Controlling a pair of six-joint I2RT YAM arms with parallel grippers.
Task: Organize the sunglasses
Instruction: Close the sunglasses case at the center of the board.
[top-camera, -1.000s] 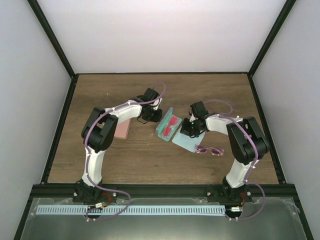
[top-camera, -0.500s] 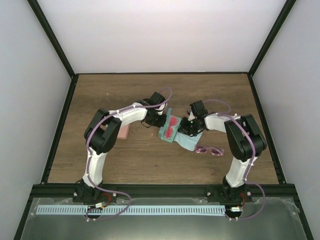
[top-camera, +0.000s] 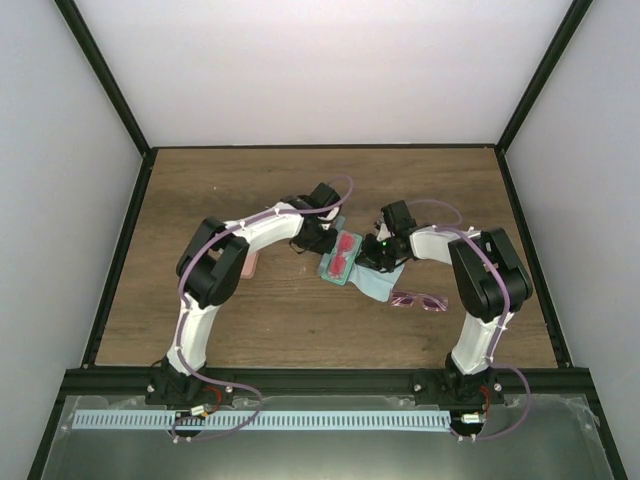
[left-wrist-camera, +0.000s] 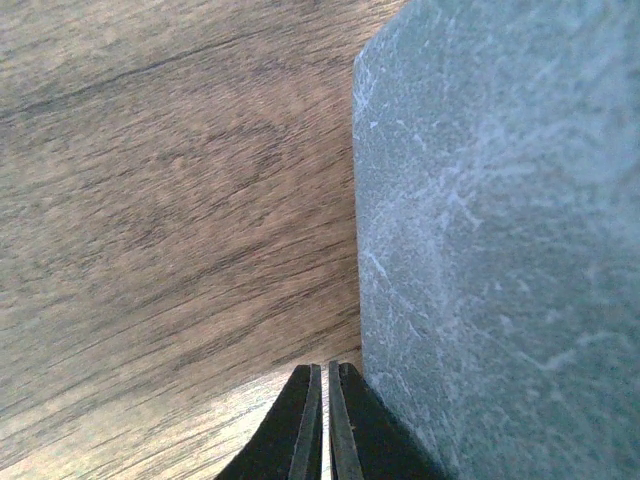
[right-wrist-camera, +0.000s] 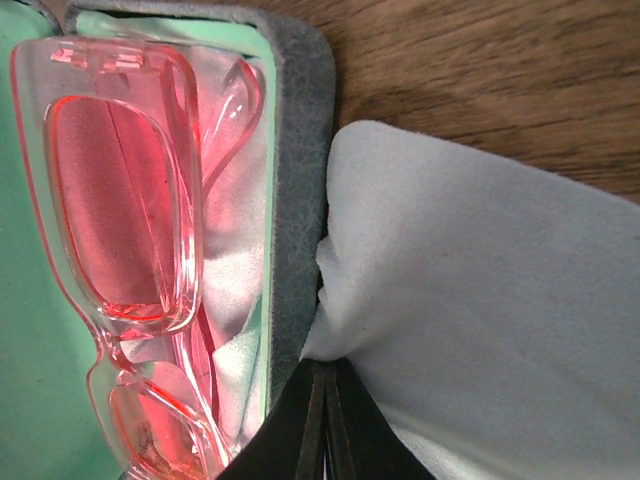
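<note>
The red-lensed sunglasses (top-camera: 343, 250) (right-wrist-camera: 120, 220) lie on a white cloth inside the open blue-grey case (top-camera: 333, 271) (right-wrist-camera: 300, 200). My left gripper (top-camera: 326, 238) (left-wrist-camera: 322, 372) is shut, its tips low over the wood right beside the case's grey outer wall (left-wrist-camera: 500, 250). On the case's other side my right gripper (top-camera: 372, 262) (right-wrist-camera: 322, 368) is also shut. Its tips rest at the case rim, with the edge of the pale blue cloth (top-camera: 376, 286) (right-wrist-camera: 480, 300) bunched against them. The pinkish-purple sunglasses (top-camera: 420, 300) lie on the table to the right of that cloth.
A pink case (top-camera: 246, 264) lies on the wood right of the left arm's elbow, partly hidden by it. The wooden table (top-camera: 220, 190) is enclosed by a black frame and white walls.
My left gripper has swung right and down to the case's left side. The right gripper has edged left to the case's rim, dragging the cloth's edge with it.
</note>
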